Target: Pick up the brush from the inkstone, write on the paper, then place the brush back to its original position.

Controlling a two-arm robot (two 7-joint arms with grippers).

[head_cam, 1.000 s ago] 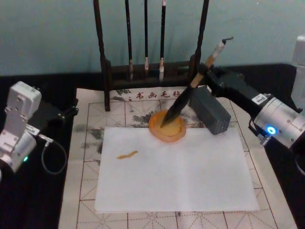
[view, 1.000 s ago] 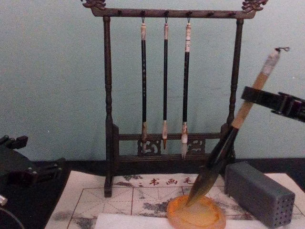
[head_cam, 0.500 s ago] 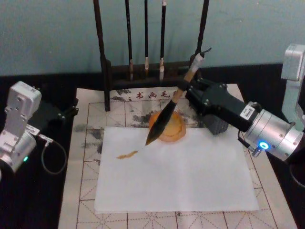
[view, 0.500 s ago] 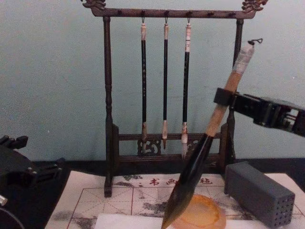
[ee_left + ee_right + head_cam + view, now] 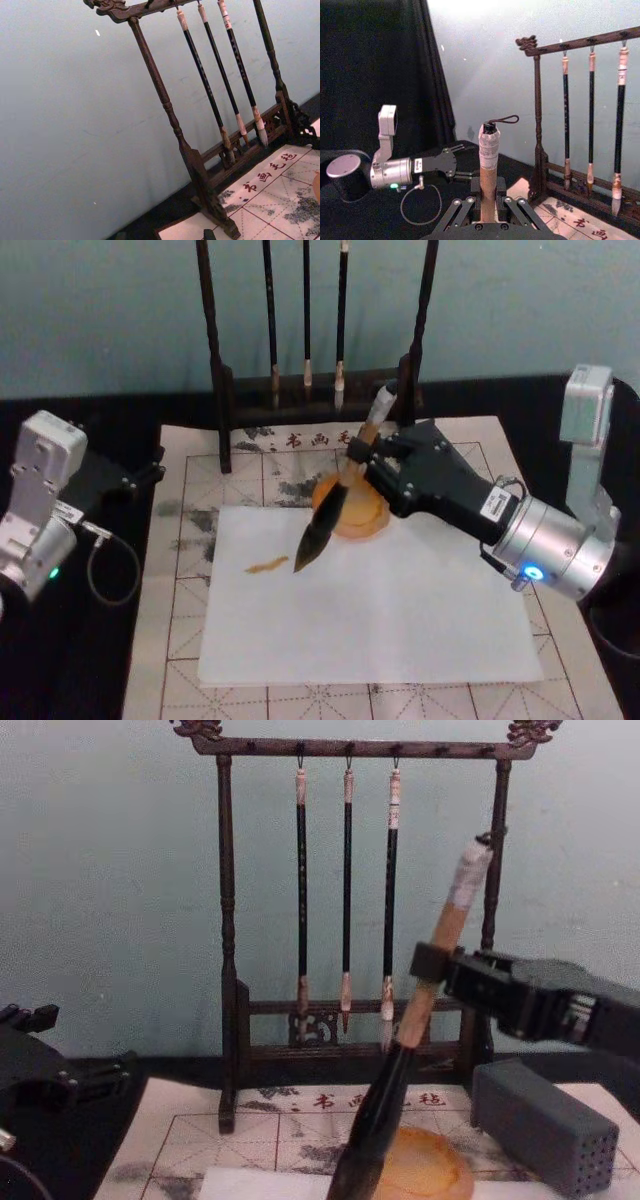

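Bristles of the calligraphy brush (image 5: 325,525) hang over the white paper (image 5: 400,610), in front of the inkstone (image 5: 366,520) and to its left. The dark tip is just beside a short amber stroke (image 5: 267,564) on the sheet, but whether it touches the paper cannot be told. The calligraphy brush is tilted: in the head view its black lower section crosses the inkstone's left rim, and its whitish, cord-looped top leans back toward the dark wooden brush rack (image 5: 222,390) standing behind the inkstone. The right claw (image 5: 358,452) is clenched on the tan handle, just behind and above the inkstone, with its arm reaching in from the inkstone's right. In the right wrist view the handle stands upright between the claw's black fingers (image 5: 461,212). The round orange-amber inkstone sits on a gridded felt mat (image 5: 180,540) at the far edge of the paper, partly covered by the calligraphy brush and the claw. A grey block (image 5: 545,1125) with small holes in its end lies just to the right of the inkstone. Three thin brushes (image 5: 306,320) hang side by side from the rack's top bar, behind the inkstone. The left claw (image 5: 152,470) is parked well to the left of the inkstone, above the black table (image 5: 60,660) beside the mat. It is released.
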